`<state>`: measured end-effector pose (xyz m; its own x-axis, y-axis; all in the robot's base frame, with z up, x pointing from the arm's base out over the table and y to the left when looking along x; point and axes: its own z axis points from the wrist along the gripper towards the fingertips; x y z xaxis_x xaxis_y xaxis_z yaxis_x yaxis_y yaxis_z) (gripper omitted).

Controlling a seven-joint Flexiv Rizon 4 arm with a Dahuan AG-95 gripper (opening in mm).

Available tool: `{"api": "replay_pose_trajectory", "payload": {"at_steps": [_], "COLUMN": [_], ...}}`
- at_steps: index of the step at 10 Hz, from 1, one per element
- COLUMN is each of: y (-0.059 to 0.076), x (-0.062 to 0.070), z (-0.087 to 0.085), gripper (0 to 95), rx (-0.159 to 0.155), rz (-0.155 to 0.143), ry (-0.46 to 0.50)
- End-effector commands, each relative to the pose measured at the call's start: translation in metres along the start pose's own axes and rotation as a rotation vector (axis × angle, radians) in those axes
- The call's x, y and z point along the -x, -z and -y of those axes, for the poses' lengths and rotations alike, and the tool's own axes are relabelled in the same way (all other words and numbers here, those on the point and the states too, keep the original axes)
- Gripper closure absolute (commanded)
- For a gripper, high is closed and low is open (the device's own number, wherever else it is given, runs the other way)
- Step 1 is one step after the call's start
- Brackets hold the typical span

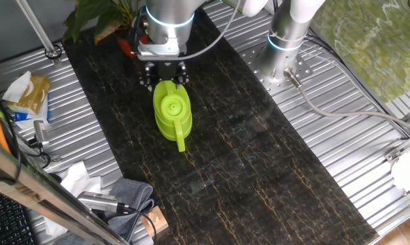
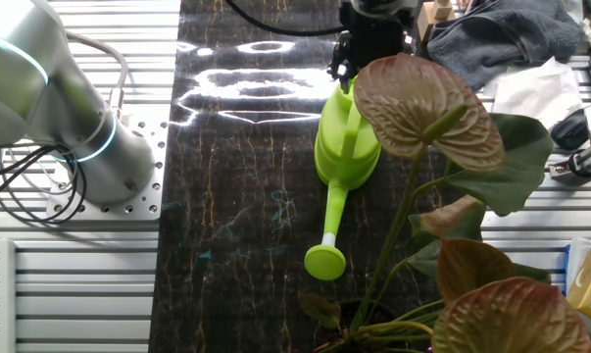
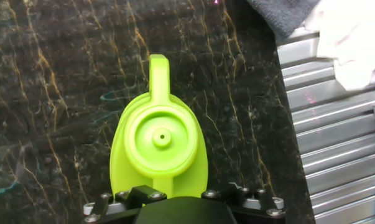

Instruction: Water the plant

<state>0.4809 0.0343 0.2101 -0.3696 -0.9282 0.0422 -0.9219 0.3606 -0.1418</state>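
Observation:
A lime-green watering can lies on the dark marble mat, its handle towards the near edge. My gripper hangs right over the can's far end, the fingers standing apart on either side of it; it looks open. In the hand view the can fills the middle, with the handle pointing away, and the gripper is at the bottom edge. The plant with its orange-red pot stands just behind the gripper. In the other fixed view the plant's broad leaves partly hide the can and the gripper.
A second arm's base is bolted to the metal table beside the mat. A grey cloth, tools and a paper bag lie along the left side. White tissue lies left of the mat.

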Motion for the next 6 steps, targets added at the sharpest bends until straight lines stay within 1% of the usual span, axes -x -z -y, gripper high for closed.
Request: {"api": "replay_pose_trajectory", "payload": {"at_steps": [1,6], "y": [0.0,0.0], "x": [0.0004,0.0004], "z": [0.0007,0.0007], "gripper": [76.0,76.0], "rx": [0.01,0.026], "rz": [-0.001,-0.008], "ry": [-0.043,-0.093]}}
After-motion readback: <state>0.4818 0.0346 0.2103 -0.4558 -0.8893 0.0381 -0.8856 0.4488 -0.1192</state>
